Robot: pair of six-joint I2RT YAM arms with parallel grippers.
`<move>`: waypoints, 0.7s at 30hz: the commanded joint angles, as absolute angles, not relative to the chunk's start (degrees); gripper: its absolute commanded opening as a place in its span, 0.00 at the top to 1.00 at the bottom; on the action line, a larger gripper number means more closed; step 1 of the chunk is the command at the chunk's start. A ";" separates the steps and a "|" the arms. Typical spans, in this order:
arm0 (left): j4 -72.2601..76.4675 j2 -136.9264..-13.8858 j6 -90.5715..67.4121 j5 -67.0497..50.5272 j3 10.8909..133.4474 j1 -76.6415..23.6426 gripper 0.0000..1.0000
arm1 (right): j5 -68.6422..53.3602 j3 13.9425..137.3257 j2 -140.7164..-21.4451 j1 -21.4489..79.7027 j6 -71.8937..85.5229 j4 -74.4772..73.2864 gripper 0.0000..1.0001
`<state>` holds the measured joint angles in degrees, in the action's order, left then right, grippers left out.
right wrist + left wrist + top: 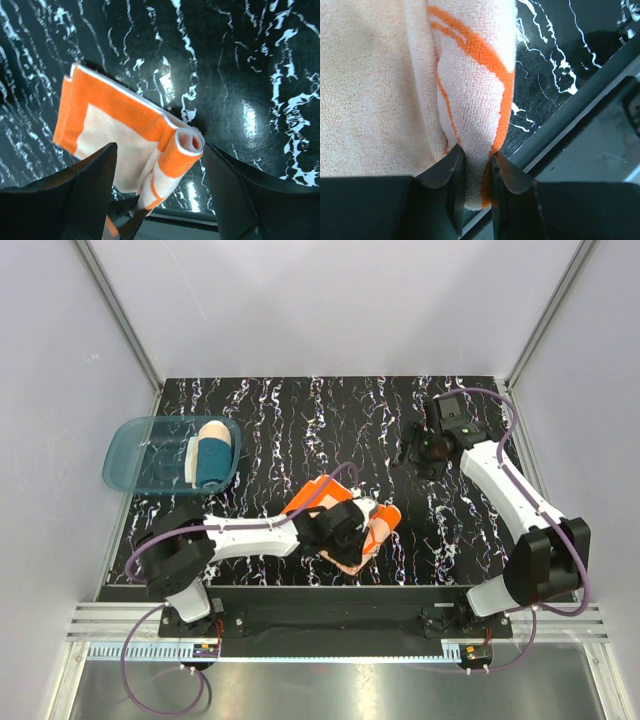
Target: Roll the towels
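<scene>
Jaws of left gripper [476,162] pinch orange towel [470,90] at its rolled end; right gripper [160,150] wide, empty, raised well apart.

You see the orange terry towel [386,516] half rolled, cream reverse showing, at front-centre; the teal-blue cloth towel [212,464] lies rolled in a translucent blue tray [125,465].

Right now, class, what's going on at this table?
The left gripper is pinched shut on the rolled edge of the orange towel near the front edge of the table; the towel is only partly rolled. The right gripper stands open, holding nothing, raised over the far right side. The teal towel lies already rolled in the blue tray.
</scene>
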<state>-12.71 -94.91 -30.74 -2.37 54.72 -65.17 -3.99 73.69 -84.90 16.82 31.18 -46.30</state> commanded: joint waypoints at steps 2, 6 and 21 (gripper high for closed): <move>-5.99 -92.46 -35.58 -15.10 49.94 -60.13 0.93 | -10.43 69.29 -79.29 17.14 30.58 -43.18 0.28; 1.73 -92.37 -39.98 -23.18 46.06 -56.17 0.92 | -26.23 58.38 -73.14 17.05 34.17 -27.82 0.33; 10.63 -95.71 -50.54 -32.25 39.99 -47.90 0.94 | -44.56 28.04 -70.47 18.89 51.58 16.50 0.42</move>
<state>7.84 -94.43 -48.05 -29.93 41.08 -48.60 -40.53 29.30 -69.30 18.04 46.98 1.89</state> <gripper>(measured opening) 0.238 0.587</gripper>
